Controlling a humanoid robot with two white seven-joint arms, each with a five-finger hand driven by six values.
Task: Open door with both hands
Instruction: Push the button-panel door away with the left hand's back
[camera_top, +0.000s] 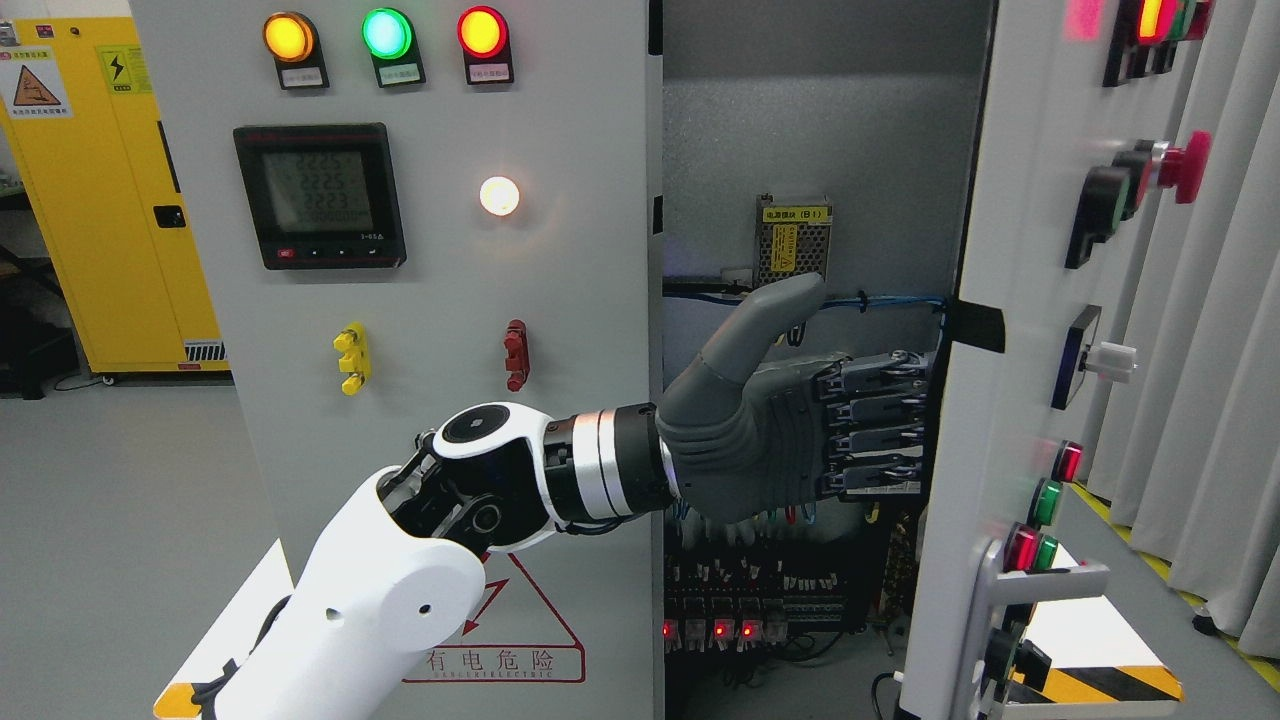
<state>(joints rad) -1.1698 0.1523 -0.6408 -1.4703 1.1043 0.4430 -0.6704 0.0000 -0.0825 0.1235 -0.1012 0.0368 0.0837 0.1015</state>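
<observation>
The grey cabinet's right door (1000, 180) stands ajar, swung towards me, with its inner edge at about the middle right. My left arm comes in from the lower left and reaches across the gap. My left hand (850, 420) has its four fingers (880, 405) hooked on the door's inner edge, their tips hidden behind it. The thumb (760, 320) points up, free of the door. The left door (440, 330) is shut, with lamps and a meter on it. My right hand does not show.
Inside the cabinet (800, 150) are a power supply, blue wires and rows of breakers with red lights. The right door carries buttons and a handle (1045, 578). A yellow cabinet (100, 200) stands far left. Grey curtains (1220, 400) hang at the right.
</observation>
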